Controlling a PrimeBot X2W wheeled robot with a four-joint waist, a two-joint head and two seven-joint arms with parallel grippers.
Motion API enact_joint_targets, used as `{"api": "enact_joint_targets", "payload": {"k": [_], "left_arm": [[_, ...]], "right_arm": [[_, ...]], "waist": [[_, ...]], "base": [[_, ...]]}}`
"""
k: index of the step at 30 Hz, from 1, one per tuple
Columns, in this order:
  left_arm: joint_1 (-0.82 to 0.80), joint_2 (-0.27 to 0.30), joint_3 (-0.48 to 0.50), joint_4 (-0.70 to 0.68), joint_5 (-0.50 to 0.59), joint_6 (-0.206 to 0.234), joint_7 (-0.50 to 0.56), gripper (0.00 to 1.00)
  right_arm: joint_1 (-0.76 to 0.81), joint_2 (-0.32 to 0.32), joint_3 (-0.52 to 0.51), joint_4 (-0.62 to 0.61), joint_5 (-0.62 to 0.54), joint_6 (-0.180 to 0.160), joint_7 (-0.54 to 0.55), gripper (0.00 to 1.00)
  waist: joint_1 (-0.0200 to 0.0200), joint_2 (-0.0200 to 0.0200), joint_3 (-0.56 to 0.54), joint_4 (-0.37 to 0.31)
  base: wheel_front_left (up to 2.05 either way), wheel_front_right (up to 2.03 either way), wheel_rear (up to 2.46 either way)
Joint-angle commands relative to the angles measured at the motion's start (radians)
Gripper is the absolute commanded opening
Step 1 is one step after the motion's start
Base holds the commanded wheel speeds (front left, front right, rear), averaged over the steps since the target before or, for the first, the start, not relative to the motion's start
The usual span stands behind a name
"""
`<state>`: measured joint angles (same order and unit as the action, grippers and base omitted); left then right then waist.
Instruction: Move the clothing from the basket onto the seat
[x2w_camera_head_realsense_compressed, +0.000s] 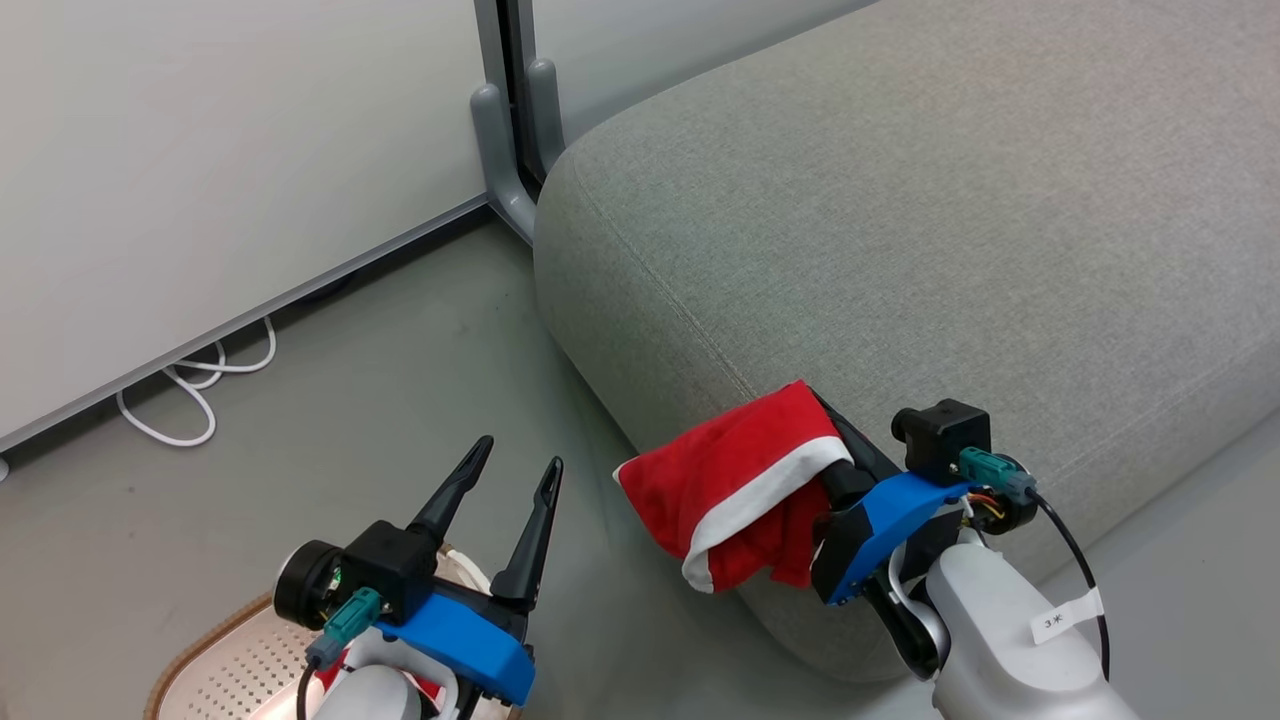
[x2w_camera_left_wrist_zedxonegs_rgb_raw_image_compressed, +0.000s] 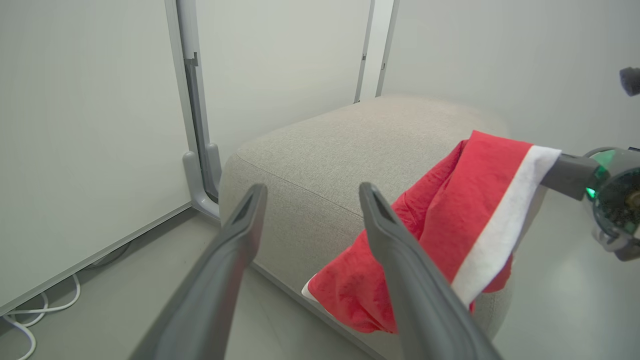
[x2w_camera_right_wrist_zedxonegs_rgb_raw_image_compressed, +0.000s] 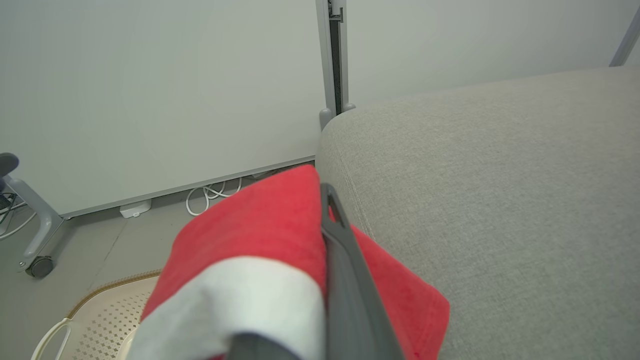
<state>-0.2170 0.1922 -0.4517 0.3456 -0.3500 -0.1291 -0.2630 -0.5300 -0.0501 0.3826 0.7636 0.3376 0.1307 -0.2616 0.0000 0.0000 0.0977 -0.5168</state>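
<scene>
Head view puts our right gripper (x2w_camera_head_realsense_compressed: 822, 408) at four o'clock. Its two dark fingers are closed on the red garment (x2w_camera_head_realsense_compressed: 730, 470), which folds over them so that the white band trails towards six o'clock. The cloth hangs at the near rounded corner of the seat (x2w_camera_head_realsense_compressed: 900, 250), whose grey cushion fills the picture from twelve round to four o'clock. The garment lies alongside the cushion's side rather than on its top, and we cannot tell whether it touches the upholstery.

Our left gripper (x2w_camera_head_realsense_compressed: 520, 452) sits at seven o'clock with its fingers spread wide and nothing between them. It hovers above the basket (x2w_camera_head_realsense_compressed: 215, 665), where a scrap of red (x2w_camera_head_realsense_compressed: 332, 678) peeps out beneath the wrist. This is probably a second piece, though too little shows to be sure.

We judge the fabric light, limp and quite unbreakable. It will sag and swing from any single pinch, and it could slide off smooth fingers if only one thin layer is caught. The best hold looks like a bunched fold or the thicker white band, gripped deep between the fingers rather than at their tips. Because it drapes so far down, we would want it carried well over the top of the cushion before letting go, or the hanging end may drag it back off the edge.
</scene>
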Motion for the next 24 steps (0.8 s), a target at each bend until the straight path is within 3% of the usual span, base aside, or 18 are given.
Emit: {"api": "enact_joint_targets", "payload": {"k": [1,8,15,19,24], "left_arm": [[-0.015,0.007,0.004,-0.002,0.000,-0.002,-0.003,1.00],[-0.026,0.015,0.001,-0.011,0.008,-0.002,-0.003,1.00],[-0.074,0.052,-0.007,-0.035,0.006,-0.002,-0.003,1.00],[-0.118,0.064,-0.041,-0.052,0.007,-0.001,-0.003,1.00],[-0.181,0.067,-0.073,-0.081,0.036,-0.001,-0.003,1.00]], "right_arm": [[0.009,0.000,-0.002,-0.006,0.005,0.000,-0.005,0.00],[-0.019,0.000,-0.026,-0.024,0.070,0.000,-0.005,0.00],[-0.183,-0.008,-0.137,0.005,0.161,0.000,-0.005,0.00],[-0.300,-0.067,-0.244,0.021,0.180,0.000,-0.005,0.00],[-0.416,-0.199,-0.372,0.036,0.206,0.000,-0.001,0.00]], "waist": [[0.0000,0.0000,0.004,0.004],[0.0000,0.0000,0.036,0.020],[0.0000,0.0000,0.124,0.047],[0.0000,0.0000,0.193,0.083],[0.0000,0.0000,0.292,0.147]], "base": [[0.00,0.00,0.00],[0.00,0.00,0.00],[0.00,0.00,0.00],[0.00,0.00,0.00],[0.00,0.00,0.00]]}}
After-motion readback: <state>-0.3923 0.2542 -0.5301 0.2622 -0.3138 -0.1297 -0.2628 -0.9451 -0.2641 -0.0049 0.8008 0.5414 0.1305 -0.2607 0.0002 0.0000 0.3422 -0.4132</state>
